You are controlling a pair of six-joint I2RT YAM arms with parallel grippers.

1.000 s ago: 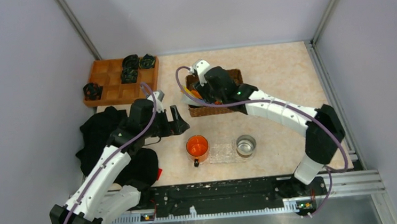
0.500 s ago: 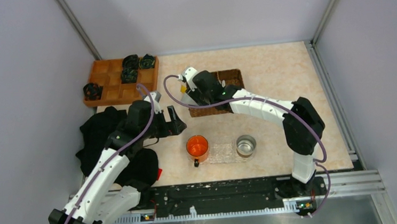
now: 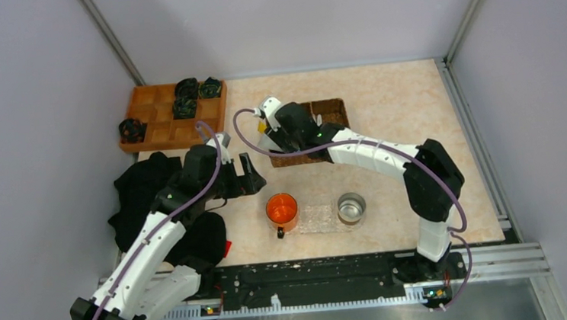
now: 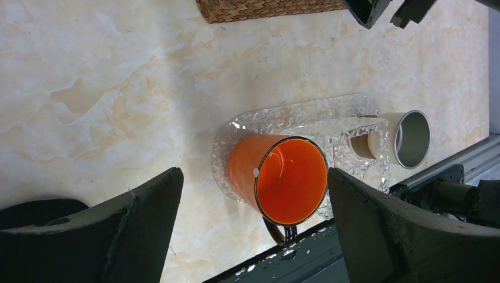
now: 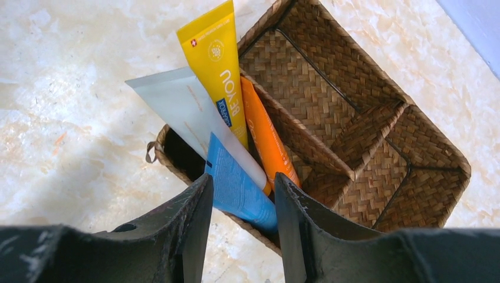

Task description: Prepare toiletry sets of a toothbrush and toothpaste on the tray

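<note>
Over the wicker basket [image 5: 365, 112], my right gripper [image 5: 243, 178] has its two fingers apart over the blue tube [image 5: 239, 197], not yet gripping it. The tube stands tilted in the basket's end compartment, its top in plain view in front of a white tube [image 5: 183, 112]. A yellow tube [image 5: 218, 65] and an orange tube [image 5: 268, 141] crowd the same compartment, leaning up and out over the rim just beside the blue one. The basket's other compartments show bare weave.

My left gripper [image 4: 253, 174] hangs over the marble-patterned table [image 3: 390, 98] with its fingers spread wide and nothing between them. Below it lies the clear tray [image 4: 295, 118] near the front edge, well apart from the basket. An orange mug [image 4: 283, 177] stands on one end of the tray and a steel cup [image 4: 410, 138] at the other, leaving a bare strip between them.

At the far left corner sits an orange wooden compartment tray [image 3: 163, 123] holding dark bundles. A black cloth [image 3: 149, 193] lies under the left arm.
</note>
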